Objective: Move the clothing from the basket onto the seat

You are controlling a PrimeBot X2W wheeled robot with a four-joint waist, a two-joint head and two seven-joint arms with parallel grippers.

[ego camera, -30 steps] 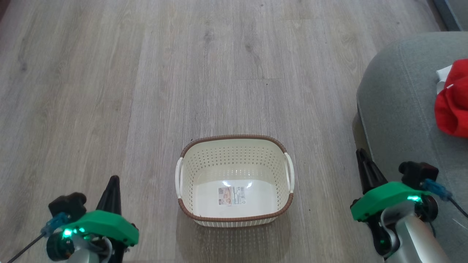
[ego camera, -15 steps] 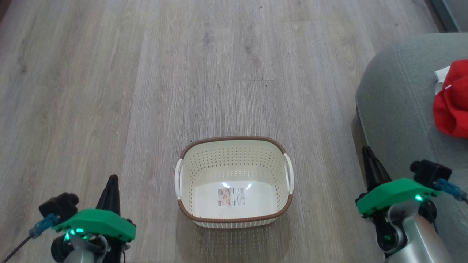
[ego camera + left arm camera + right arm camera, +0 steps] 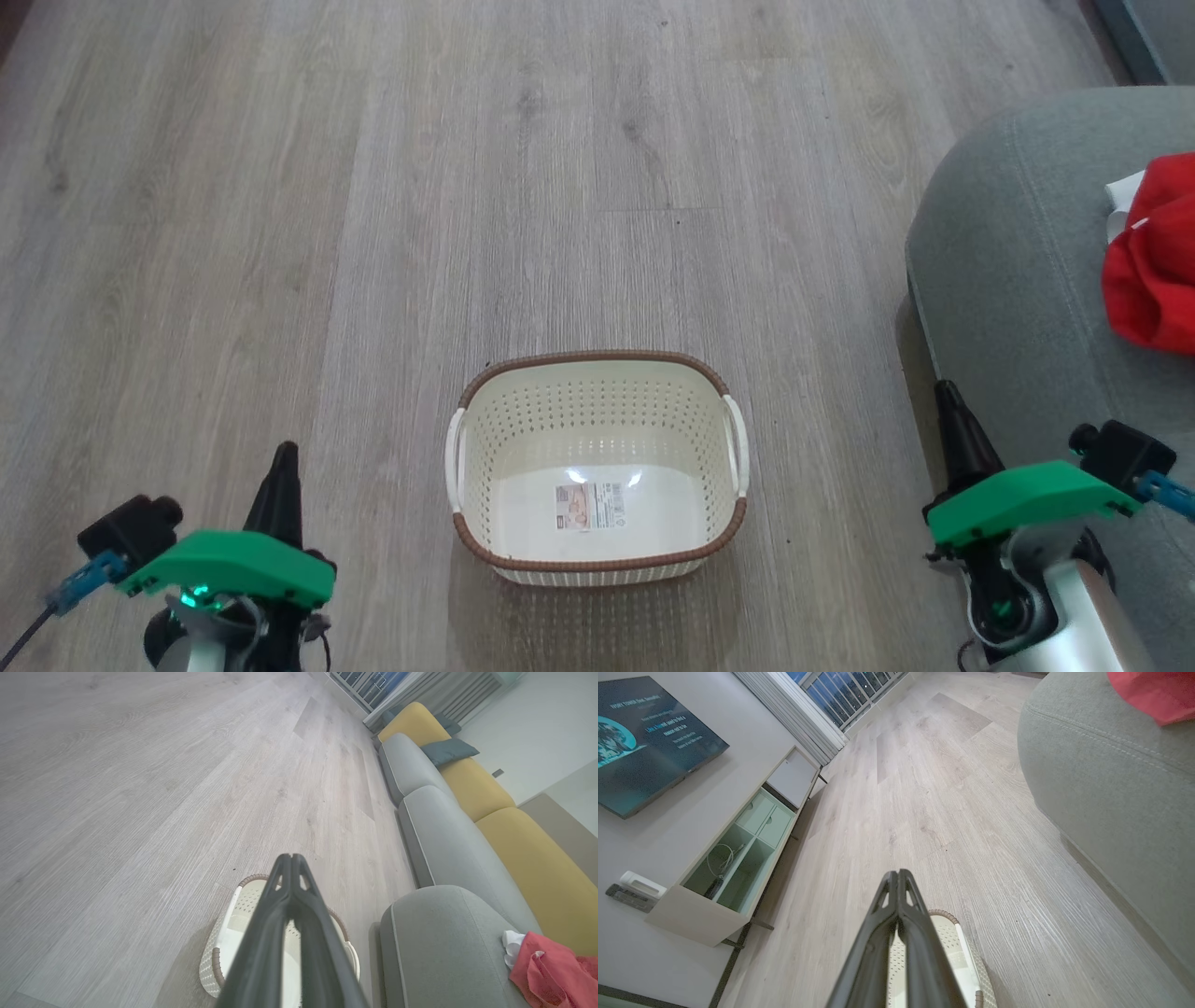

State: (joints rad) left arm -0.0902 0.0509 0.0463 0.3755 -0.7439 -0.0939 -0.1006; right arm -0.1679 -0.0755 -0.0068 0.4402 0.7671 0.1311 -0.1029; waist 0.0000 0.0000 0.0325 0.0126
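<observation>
The cream basket [image 3: 597, 560] with its brown rim stands on the wood floor in front of me, holding nothing but the label sticker on its bottom. Red clothing [image 3: 1153, 271] with a white section lies on the grey-green seat [image 3: 1008, 271] at the right edge. My left gripper [image 3: 285, 455] is low at the left, shut and holding nothing, its fingers [image 3: 290, 861] pressed together to the left of the basket [image 3: 219, 956]. My right gripper [image 3: 945, 390] is shut beside the seat's front edge, fingers [image 3: 898, 876] together, holding nothing. The clothing [image 3: 551, 970] rests on the seat [image 3: 444, 947].
A long sofa with grey and yellow cushions [image 3: 467, 798] runs behind the seat. A low open TV cabinet [image 3: 738, 858] stands against a wall under a screen [image 3: 649, 732]. Bare wood floor [image 3: 467, 187] stretches ahead and to the left.
Both arms have moved slightly outward in the head view. The picture has shifted a little. Basket and clothing lie as before.
</observation>
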